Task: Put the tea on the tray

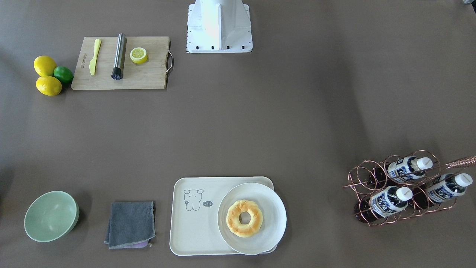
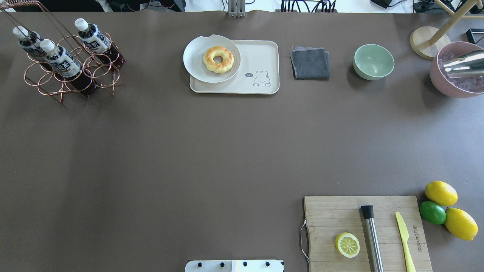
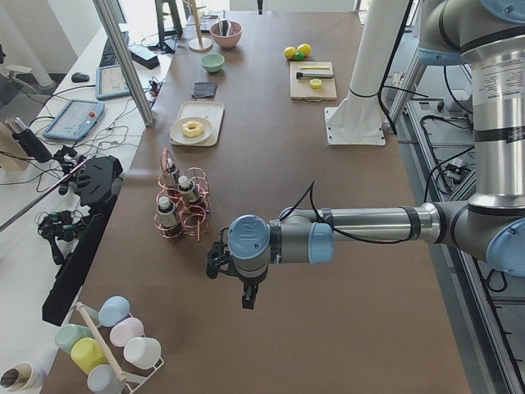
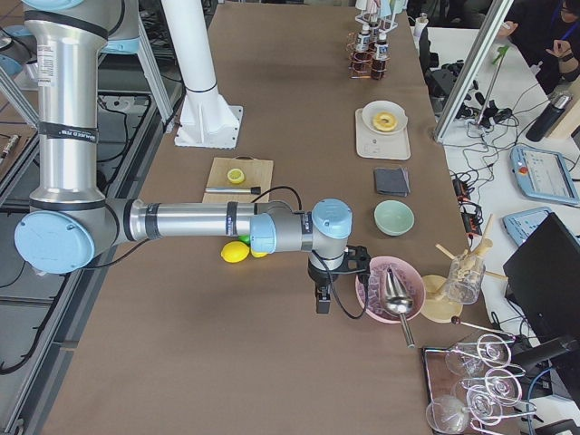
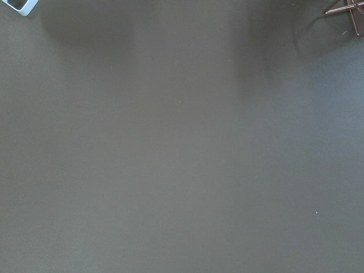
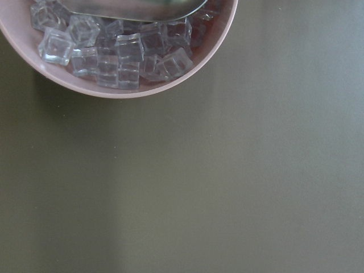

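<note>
Three tea bottles [image 1: 407, 167] [image 2: 92, 36] with white caps lie tilted in a copper wire rack [image 1: 366, 178] [image 2: 45, 81] at the table's far left corner. The cream tray [image 1: 193, 227] [image 2: 261, 53] with the cartoon animal sits at the far middle. A white plate [image 1: 273, 208] with a donut [image 2: 218, 59] overlaps its left part. My left gripper [image 3: 248, 300] hangs over bare table short of the rack [image 3: 182, 209]. My right gripper [image 4: 321, 304] hangs beside the pink ice bowl [image 4: 390, 288]. They show only in the side views, so I cannot tell whether they are open or shut.
A grey cloth [image 2: 310, 63] and a green bowl [image 2: 373, 61] lie right of the tray. The pink bowl of ice cubes [image 2: 455, 71] [image 6: 114, 57] holds a metal scoop. A wooden cutting board [image 2: 365, 234] carries a lemon half, a steel rod and a yellow knife. Lemons and a lime [image 2: 433, 212] lie beside it.
</note>
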Controlling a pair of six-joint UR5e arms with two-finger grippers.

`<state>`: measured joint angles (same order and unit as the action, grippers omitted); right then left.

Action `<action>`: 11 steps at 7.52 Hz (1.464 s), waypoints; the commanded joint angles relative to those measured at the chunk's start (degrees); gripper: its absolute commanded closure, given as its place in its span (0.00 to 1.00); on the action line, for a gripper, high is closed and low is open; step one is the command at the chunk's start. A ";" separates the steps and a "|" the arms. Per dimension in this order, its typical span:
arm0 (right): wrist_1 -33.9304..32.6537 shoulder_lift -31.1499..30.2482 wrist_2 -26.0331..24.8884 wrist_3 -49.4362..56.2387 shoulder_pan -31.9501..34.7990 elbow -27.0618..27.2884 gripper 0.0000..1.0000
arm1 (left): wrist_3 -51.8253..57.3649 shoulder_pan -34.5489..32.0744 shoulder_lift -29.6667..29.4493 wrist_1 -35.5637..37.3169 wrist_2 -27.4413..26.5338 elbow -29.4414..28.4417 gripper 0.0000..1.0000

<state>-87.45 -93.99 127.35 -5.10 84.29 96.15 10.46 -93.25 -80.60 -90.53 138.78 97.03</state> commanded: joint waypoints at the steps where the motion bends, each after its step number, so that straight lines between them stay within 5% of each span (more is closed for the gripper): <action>1: 0.00 -0.05 0.00 0.00 0.00 0.00 0.00 | 0.00 0.00 0.00 0.00 0.09 0.00 0.01; 11: 0.00 -0.14 0.00 0.18 0.00 0.00 0.00 | -0.18 -0.09 -2.88 -0.09 0.09 1.76 0.01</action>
<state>-87.45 -94.13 127.35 -4.94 84.29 96.15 10.01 -93.32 -81.77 -90.53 138.79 98.83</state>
